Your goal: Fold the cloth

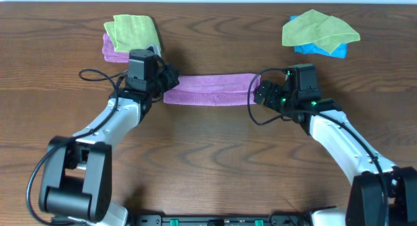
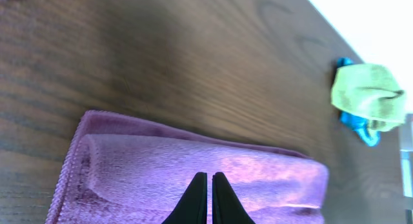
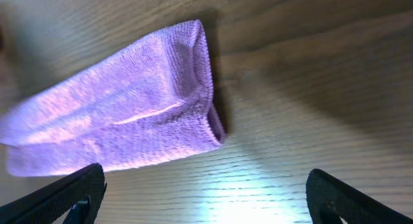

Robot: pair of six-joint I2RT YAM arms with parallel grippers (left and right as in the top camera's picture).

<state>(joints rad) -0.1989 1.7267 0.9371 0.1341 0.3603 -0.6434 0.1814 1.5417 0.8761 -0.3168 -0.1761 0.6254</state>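
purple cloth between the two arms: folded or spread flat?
Folded. The cloth lies as a narrow strip, and the right wrist view shows stacked layers at its end.

The wooden table carries the cloth, folded into a long strip at its middle, another purple cloth far left and a blue cloth far right.

The left arm rises from its base at 7 o'clock in the overhead view and reaches toward 1 o'clock. Its wrist is bent so the left gripper points toward 3 o'clock, fingers pressed together. The right arm comes up from 5 o'clock toward 11 o'clock. The right gripper points toward 9 o'clock, fingers spread wide apart.
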